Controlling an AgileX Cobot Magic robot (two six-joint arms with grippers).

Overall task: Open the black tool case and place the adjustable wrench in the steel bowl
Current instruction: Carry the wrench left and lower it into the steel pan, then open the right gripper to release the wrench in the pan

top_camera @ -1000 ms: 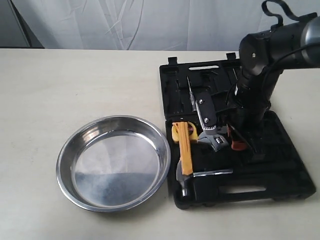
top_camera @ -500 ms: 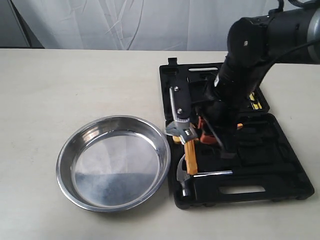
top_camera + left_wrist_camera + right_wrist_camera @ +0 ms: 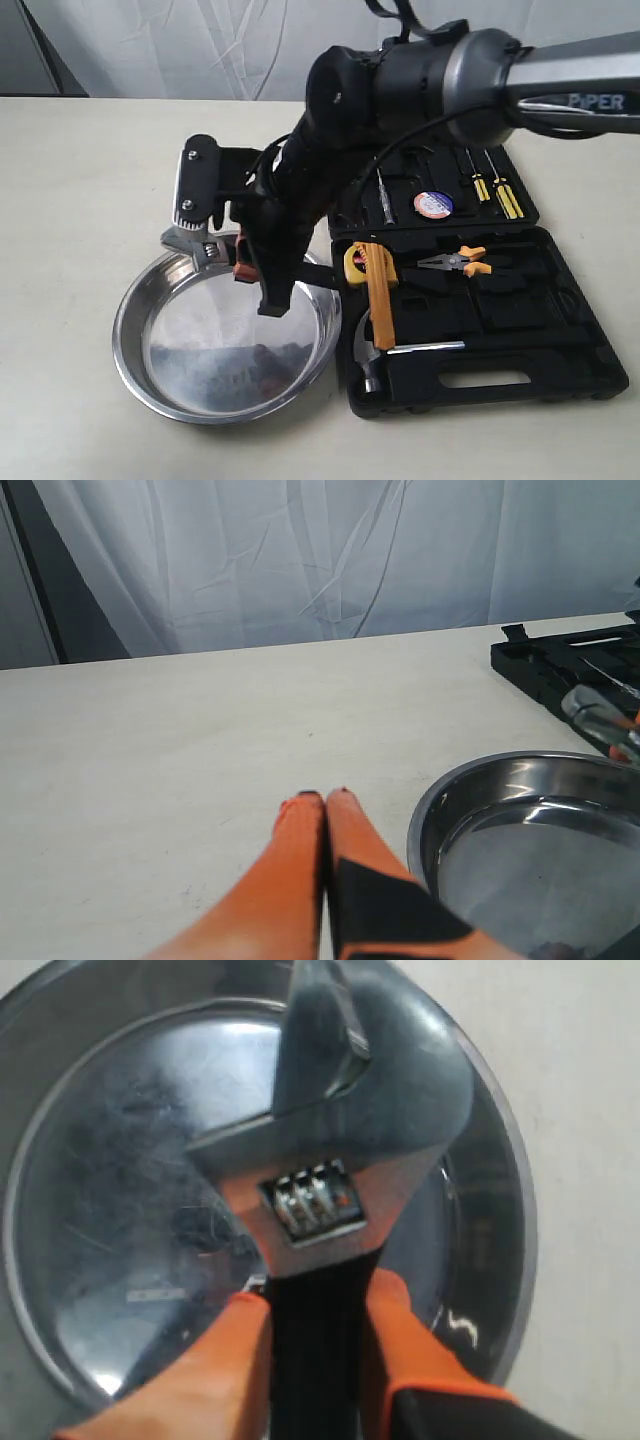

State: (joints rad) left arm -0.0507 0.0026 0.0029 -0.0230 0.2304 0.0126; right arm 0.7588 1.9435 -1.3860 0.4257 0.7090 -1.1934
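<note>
The black tool case [image 3: 560,330] lies open on the right of the table, its lid flat behind it. My right gripper [image 3: 240,258] reaches across, shut on the black handle of the adjustable wrench [image 3: 195,245], whose silver head hangs over the far left rim of the steel bowl [image 3: 200,370]. In the right wrist view the orange fingers [image 3: 232,1350] clamp the handle, my right gripper [image 3: 318,1300] holding the wrench head [image 3: 340,1130] above the bowl [image 3: 110,1190]. My left gripper [image 3: 324,796] is shut and empty, raised well above the table and pointing nearly level.
In the case lie an orange-handled hammer [image 3: 373,300], orange pliers [image 3: 455,263], a yellow tape measure [image 3: 355,262] and screwdrivers [image 3: 490,185]. The right arm's black body [image 3: 400,90] spans the case's lid. A white curtain hangs behind the table.
My right arm has swung left from the case, carrying the wrench out of it to above the bowl's far rim. The pliers and screwdrivers it covered now show.
</note>
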